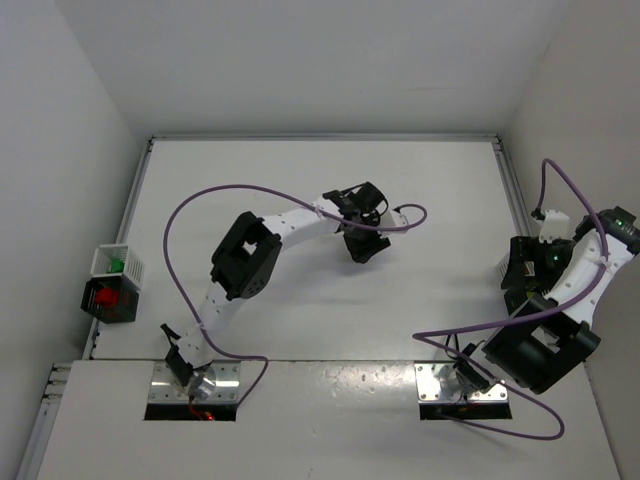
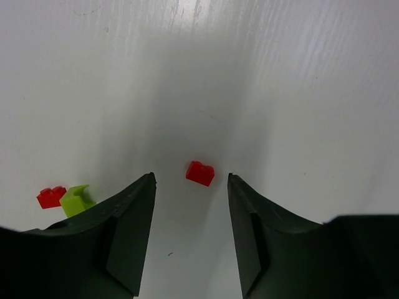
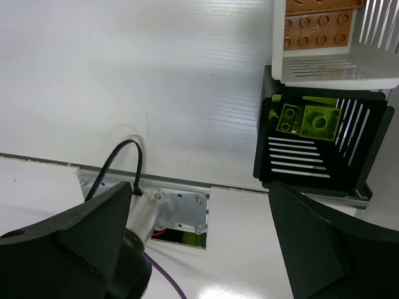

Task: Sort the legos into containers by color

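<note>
- Two bins at the left edge of the bench (image 1: 420, 180) hold sorted pieces: a white bin (image 1: 133, 268) with a green brick (image 1: 116, 265) and a black bin (image 1: 124, 305) with a red brick (image 1: 107, 297).
- Three bricks show unsorted. A loose red brick (image 2: 199, 173) lies on the bench between the jaws of the left gripper (image 2: 190, 180), which is open and empty. A second red brick (image 2: 51, 197) and a lime brick (image 2: 75, 199) sit half hidden behind one jaw.
- Several lime bricks (image 3: 312, 118) lie in a second black bin (image 3: 293, 162), and orange bricks (image 3: 315, 28) in a second white bin (image 3: 324, 65) cut off at the top. The right gripper (image 3: 199, 190) gapes wide, empty.

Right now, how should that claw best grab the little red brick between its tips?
Pinch the red brick across its two flat side walls, coming straight down from above. It sits low and alone between the left gripper's open jaws, slightly skewed to them, so a small twist may help.
</note>
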Motion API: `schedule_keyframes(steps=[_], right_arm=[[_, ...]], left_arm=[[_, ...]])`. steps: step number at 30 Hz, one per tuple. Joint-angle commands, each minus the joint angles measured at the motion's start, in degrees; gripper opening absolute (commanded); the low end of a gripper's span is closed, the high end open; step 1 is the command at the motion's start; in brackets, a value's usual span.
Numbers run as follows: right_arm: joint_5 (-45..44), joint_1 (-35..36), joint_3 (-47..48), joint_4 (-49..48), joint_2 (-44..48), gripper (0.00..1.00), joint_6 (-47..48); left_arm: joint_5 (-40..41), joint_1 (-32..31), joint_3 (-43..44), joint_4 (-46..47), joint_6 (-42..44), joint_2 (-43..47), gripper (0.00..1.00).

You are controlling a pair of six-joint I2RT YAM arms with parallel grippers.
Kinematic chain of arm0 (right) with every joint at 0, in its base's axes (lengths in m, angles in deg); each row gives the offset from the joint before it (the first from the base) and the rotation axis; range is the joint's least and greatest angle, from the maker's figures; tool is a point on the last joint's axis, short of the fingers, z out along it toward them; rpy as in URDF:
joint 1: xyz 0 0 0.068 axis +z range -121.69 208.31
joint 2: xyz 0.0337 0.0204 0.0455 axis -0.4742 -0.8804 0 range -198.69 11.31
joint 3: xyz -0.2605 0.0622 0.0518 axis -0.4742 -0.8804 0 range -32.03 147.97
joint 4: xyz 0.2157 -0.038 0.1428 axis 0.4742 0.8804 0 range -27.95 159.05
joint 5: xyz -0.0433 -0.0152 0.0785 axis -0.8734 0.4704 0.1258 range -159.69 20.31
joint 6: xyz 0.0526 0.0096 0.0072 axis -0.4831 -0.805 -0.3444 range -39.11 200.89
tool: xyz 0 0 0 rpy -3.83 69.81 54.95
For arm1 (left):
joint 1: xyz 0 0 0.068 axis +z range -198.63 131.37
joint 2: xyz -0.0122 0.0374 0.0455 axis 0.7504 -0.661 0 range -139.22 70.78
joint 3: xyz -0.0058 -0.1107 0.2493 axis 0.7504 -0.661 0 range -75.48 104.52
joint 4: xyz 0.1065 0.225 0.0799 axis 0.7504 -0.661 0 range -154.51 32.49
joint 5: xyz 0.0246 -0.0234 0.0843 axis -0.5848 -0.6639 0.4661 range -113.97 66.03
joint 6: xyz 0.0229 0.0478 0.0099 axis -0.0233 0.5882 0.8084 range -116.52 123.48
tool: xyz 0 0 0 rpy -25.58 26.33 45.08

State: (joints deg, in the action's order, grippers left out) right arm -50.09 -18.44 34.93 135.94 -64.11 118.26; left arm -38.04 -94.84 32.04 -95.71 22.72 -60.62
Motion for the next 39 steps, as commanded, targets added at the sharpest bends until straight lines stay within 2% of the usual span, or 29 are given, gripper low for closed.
schedule_keyframes(steps=[1, 16, 23, 28, 32, 33, 36, 39], right_arm=[[1.4, 0.2, -0.1, 0.2, 0.1, 0.91, 1.1], [0.9, 0.2, -0.6, -0.3, -0.4, 0.90, 1.1], [0.4, 0.2, -1.1, -0.9, -0.4, 0.88, 1.1], [0.4, 0.2, -1.1, -0.9, -1.0, 0.87, 1.1], [0.4, 0.2, -1.1, -0.9, -1.5, 0.86, 1.1], [0.4, 0.2, -1.1, -0.9, -1.5, 0.86, 1.1], [0.4, 0.2, -1.1, -0.9, -1.5, 0.86, 1.1], [0.4, 0.2, -0.6, -0.9, -1.5, 0.86, 1.1]], left_arm=[[0.2, -0.4, 2.4, -1.2, 1.5, -0.9, 0.55], [0.9, -1.4, 3.5, -1.2, 2.6, -3.6, 0.54], [2.5, -2.6, 2.4, -1.2, 3.2, -4.1, 0.35], [2.5, -2.6, 2.4, -2.8, 2.6, -4.7, 0.29], [3.0, -2.6, 1.3, -2.8, 2.6, -4.7, 0.29], [3.0, -2.6, 1.3, -3.4, 2.6, -4.7, 0.37], [3.5, -2.0, 0.8, -3.9, 3.7, -5.2, 0.49], [3.5, -1.4, 0.8, -4.5, 4.4, -5.2, 0.50]])
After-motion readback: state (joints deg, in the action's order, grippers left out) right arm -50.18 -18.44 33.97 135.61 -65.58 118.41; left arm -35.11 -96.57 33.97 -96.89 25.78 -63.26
